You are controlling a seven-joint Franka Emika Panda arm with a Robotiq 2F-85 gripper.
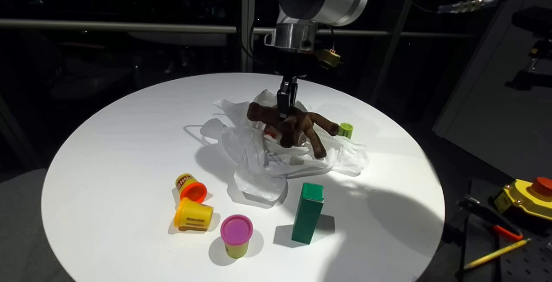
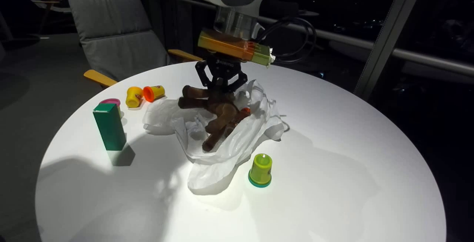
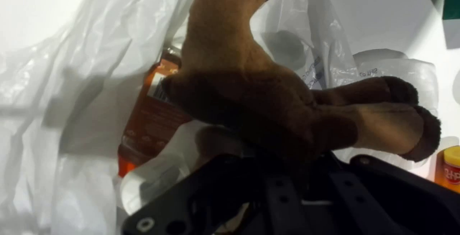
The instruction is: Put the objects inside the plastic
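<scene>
Plainly, the end effector [image 1: 284, 111] was clamped on one brown plush [image 1: 297, 123] over the plastic bag [image 1: 243, 144], two limbs pointing toward two sideways yellow tubs [image 1: 195, 216]; on the desk [image 1: 129, 144] stood one green block [image 1: 308, 216], long axis vertical, one magenta-lidded tub [image 1: 236, 234] and one lid-down green tub [image 2: 261, 170].

Light pools on the round white table surface [image 2: 351, 123]; beyond its edge, a grey chair [image 2: 114, 34] stands and a pale rail [image 1: 129, 26] crosses the dark.

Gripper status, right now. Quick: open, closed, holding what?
Gripper: closed, holding the brown plush over the white plastic bag.
</scene>
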